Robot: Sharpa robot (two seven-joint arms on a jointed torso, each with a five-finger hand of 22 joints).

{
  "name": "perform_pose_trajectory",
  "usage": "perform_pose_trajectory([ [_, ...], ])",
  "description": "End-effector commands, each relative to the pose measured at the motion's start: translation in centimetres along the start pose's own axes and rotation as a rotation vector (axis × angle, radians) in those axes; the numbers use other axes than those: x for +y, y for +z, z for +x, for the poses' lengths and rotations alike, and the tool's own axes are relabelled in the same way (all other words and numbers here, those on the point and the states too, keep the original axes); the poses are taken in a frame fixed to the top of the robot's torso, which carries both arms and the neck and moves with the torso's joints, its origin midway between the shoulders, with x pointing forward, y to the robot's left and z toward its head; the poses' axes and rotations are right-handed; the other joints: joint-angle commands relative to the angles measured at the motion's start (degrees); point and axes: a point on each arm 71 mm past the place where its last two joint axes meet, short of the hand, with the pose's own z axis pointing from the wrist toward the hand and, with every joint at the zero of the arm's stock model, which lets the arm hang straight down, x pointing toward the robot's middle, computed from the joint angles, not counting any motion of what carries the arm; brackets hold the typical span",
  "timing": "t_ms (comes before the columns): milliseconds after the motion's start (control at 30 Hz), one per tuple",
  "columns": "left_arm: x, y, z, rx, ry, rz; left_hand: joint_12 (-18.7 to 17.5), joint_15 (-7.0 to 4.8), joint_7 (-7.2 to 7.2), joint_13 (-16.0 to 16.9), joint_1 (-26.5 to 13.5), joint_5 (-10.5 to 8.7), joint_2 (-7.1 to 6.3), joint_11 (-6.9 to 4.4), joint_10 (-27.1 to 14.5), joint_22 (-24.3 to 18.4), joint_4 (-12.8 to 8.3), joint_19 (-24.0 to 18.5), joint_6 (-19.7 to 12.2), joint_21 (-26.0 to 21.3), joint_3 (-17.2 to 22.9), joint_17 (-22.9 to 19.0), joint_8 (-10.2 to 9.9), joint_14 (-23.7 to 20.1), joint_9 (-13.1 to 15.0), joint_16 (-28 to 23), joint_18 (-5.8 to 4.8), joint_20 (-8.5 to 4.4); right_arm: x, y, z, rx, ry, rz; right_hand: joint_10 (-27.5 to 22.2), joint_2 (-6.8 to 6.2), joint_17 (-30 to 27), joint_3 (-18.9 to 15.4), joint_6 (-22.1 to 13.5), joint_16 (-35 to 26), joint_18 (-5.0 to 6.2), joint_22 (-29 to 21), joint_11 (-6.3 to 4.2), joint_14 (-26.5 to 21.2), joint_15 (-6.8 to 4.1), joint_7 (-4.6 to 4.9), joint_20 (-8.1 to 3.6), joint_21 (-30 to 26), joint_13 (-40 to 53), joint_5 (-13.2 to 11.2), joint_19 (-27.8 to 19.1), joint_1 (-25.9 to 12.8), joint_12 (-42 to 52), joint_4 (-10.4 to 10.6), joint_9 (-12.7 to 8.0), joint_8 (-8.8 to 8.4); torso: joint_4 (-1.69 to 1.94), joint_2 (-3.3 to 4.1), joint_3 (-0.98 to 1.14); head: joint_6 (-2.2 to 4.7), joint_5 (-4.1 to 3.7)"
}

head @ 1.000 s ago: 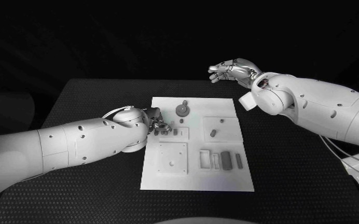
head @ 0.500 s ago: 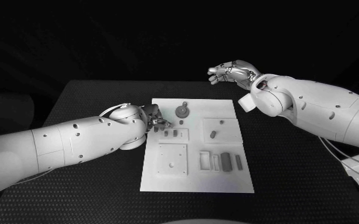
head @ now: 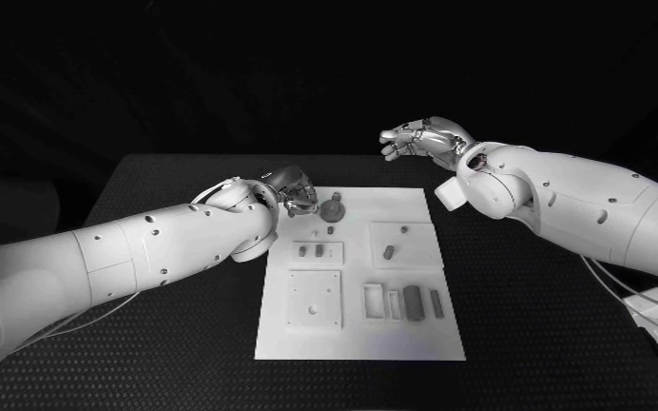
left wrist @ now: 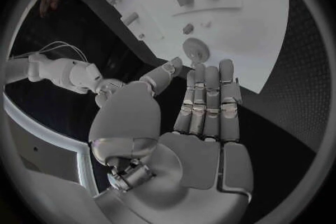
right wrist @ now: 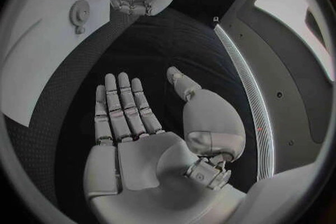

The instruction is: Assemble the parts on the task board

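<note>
Silver left hand (head: 289, 185) is seen at the far left corner of the task board (head: 359, 335), fingers extended side by side, thumb apart, nothing held; its fingertips (left wrist: 210, 70) are poised close to a round gear-like part (head: 332, 206). White task board is laid mid-table on the black table (head: 549, 335). Small grey parts are recorded on it: two short pieces (head: 311, 251) left of centre, a peg (head: 391, 250) in a square recess, upright blocks (head: 415, 302) toward the near right. Silver right hand (head: 428, 136) is held above the table's far edge, well apart from the board, palm open, fingers loosely spread, empty.
</note>
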Motion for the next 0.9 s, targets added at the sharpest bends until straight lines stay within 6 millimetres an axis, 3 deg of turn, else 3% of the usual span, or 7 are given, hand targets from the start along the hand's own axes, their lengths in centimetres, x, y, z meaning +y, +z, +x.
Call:
perform_pose_trajectory([
  [33,-2.2,0.4,0.3,-0.063,0.173,0.237,-3.19,0.8,-0.6,-1.87,1.12,-0.24,-1.02,0.68,0.15,-0.87,-0.2,-0.56,-0.32,-1.35,-0.53,-0.57,-1.16,-0.03,-1.27,-1.71,0.18,0.61,0.1,0.2,0.2,0.009,-0.002,-0.014,-0.2,-0.15,0.05,-0.02,-0.4,-0.22,-0.99,0.1,0.22,-0.35,0.11,2.24,-0.07,-0.34,-0.05,-0.1,0.02,0.43,-0.14,0.23,-0.1,0.3,0.0,0.05,-0.01,0.37,0.13],
  [100,-2.4,0.6,1.1,-0.056,0.213,0.271,-5.69,1.16,-0.76,-3.16,0.59,-0.42,-2.27,1.29,-0.68,-1.41,0.02,-0.73,-1.5,-2.14,-1.64,-0.84,-2.34,-0.11,-2.21,-2.71,0.26,0.98,0.1,0.2,0.0,-0.003,-0.017,-0.019,-0.2,-0.15,0.05,-0.02,-0.4,-0.22,-0.99,0.1,0.22,-0.35,0.11,2.24,-0.07,-0.34,-0.05,-0.1,0.02,0.43,-0.14,0.23,-0.1,0.31,-0.06,0.1,-0.1,0.55,0.19],
  [233,-2.7,1.0,2.2,-0.053,0.272,0.312,-9.7,2.27,-0.91,-5.14,0.65,-0.31,-3.03,1.27,0.57,-3.55,0.15,-1.47,-0.99,-5.1,-3.52,-1.73,-2.99,-0.37,-3.51,-6.41,0.41,2.14,-0.1,0.3,-0.4,-0.02,-0.024,-0.016,-0.24,-0.1,0.12,0.03,-0.42,-0.23,-0.96,0.16,0.23,-0.32,0.1,2.23,-0.09,-0.38,-0.09,-0.09,0.07,0.6,-0.14,0.13,-0.15,0.33,-0.1,0.11,-0.14,0.68,0.12],
  [333,-2.7,1.1,2.7,-0.045,0.317,0.33,-10.87,2.35,-0.99,-5.61,1.25,-0.38,-2.93,1.11,1.72,-4.08,0.17,-0.97,-0.26,-5.76,-3.91,-1.59,-2.92,0.17,-3.91,-7.26,0.58,2.28,-0.2,0.3,-0.6,-0.024,-0.025,-0.013,-0.33,0.0,0.16,0.05,-0.47,-0.25,-0.95,0.2,0.26,-0.31,0.1,2.2,-0.09,-0.41,-0.14,-0.09,0.1,0.69,-0.19,0.08,-0.19,0.33,-0.14,0.13,-0.15,0.75,0.12],
  [433,-2.6,1.1,3.2,-0.026,0.336,0.339,-9.98,2.1,-0.99,-5.05,1.83,-0.34,-2.49,0.03,5.6,-4.14,0.12,-0.12,1.46,-5.79,-4.19,-1.14,-2.28,1.01,-3.99,-7.3,0.73,2.11,-0.2,0.3,-0.7,-0.025,-0.025,-0.013,-0.36,0.02,0.18,0.05,-0.48,-0.26,-0.95,0.22,0.27,-0.3,0.1,2.21,-0.08,-0.43,-0.16,-0.09,0.11,0.71,-0.21,0.07,-0.2,0.33,-0.03,0.07,-0.1,0.73,-0.04],
  [667,-2.5,0.9,4.8,0.035,0.378,0.358,-11.37,1.83,-1.22,-5.37,2.07,-0.34,-2.13,0.29,5.72,-4.09,0.04,0.54,2.79,-5.88,-4.6,-0.58,-1.99,1.57,-4.3,-7.43,0.71,1.88,-0.3,0.3,-0.8,-0.03,-0.034,-0.015,-0.39,0.04,0.2,0.04,-0.5,-0.27,-0.95,0.24,0.28,-0.3,0.1,2.22,-0.08,-0.45,-0.18,-0.1,0.13,0.72,-0.22,0.06,-0.22,0.34,0.09,0.08,-0.11,0.66,-0.18],
  [900,-2.0,1.0,5.4,0.073,0.384,0.332,-13.01,1.92,-1.4,-5.79,2.25,-0.28,-1.43,0.63,5.4,-4.08,0.06,0.38,3.63,-6.32,-4.72,-0.1,-2.05,1.34,-4.78,-7.94,0.53,1.88,-0.2,0.4,-0.7,-0.024,-0.032,-0.017,-0.4,0.08,0.22,0.01,-0.52,-0.29,-0.95,0.27,0.3,-0.3,0.1,2.25,-0.07,-0.47,-0.21,-0.11,0.15,0.72,-0.23,0.05,-0.24,0.35,-0.04,0.07,-0.12,0.58,-0.14],
])
